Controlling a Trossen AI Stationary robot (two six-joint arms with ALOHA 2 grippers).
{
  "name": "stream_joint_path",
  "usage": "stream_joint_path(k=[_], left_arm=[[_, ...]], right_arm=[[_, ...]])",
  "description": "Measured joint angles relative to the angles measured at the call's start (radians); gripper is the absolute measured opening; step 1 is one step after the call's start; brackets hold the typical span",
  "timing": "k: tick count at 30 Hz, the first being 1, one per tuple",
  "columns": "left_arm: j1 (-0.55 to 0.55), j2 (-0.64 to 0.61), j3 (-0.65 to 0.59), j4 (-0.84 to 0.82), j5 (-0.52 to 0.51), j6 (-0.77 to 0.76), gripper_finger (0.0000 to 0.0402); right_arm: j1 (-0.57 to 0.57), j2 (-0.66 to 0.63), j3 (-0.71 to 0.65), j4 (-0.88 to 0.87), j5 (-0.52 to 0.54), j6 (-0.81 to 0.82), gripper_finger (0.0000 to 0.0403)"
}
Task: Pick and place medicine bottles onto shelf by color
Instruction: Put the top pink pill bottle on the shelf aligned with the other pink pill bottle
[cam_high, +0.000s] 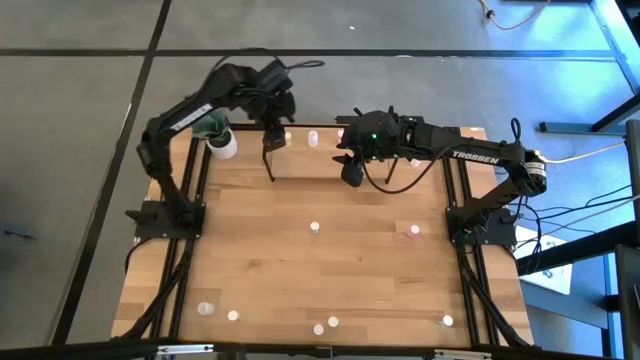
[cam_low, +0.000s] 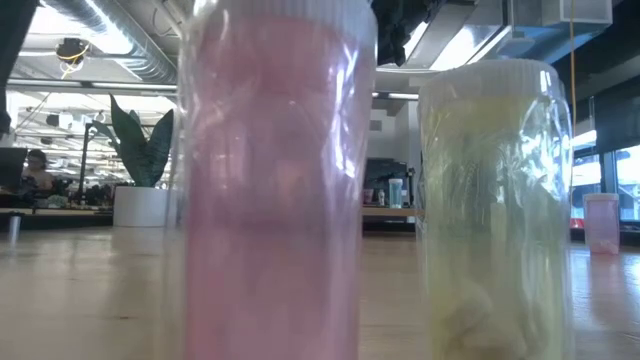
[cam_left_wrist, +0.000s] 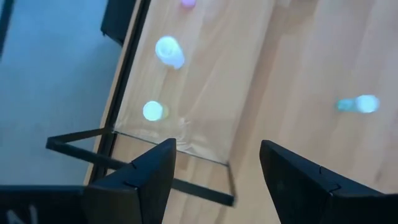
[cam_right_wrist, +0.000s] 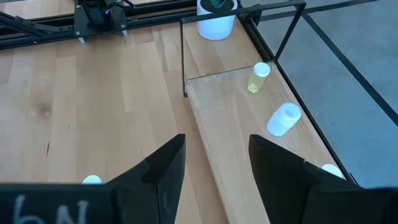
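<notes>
The shelf stands along the table's far edge, a light board with thin black end frames. Three medicine bottles lie on it: a yellowish one, a white one and another. More bottles stand scattered on the table and near its front edge. My left gripper hangs open and empty above the shelf's left end. My right gripper is open and empty above the shelf's middle.
A white plant pot stands at the far left corner beside the shelf. In the low view a pink bottle and a yellowish bottle stand right before the camera and block most of it. Black arm bases sit at both table sides.
</notes>
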Motion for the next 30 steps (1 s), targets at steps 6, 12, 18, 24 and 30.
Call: stream_joint_path(k=[6,12,18,24,30], left_arm=[[-0.056,-0.108,0.0,0.0,0.0,-0.057,0.0226],[-0.121,-0.173,0.0,-0.019,-0.003,-0.1,0.0226],[-0.19,-0.238,-0.062,-0.011,-0.007,-0.154,0.0226],[-0.257,-0.362,-0.265,0.09,-0.01,-0.294,0.0226],[-0.324,-0.489,-0.425,0.155,-0.102,-0.565,0.0226]], right_arm=[[0.0,0.0,0.0,0.001,0.0,0.0,0.0179],[0.0,0.0,0.0,0.001,0.0,0.0,0.0179],[0.0,0.0,0.0,0.002,0.0,0.0,0.0179],[0.0,0.0,0.0,0.002,-0.001,0.027,0.0179],[0.0,0.0,0.0,0.002,-0.021,0.056,0.0179]])
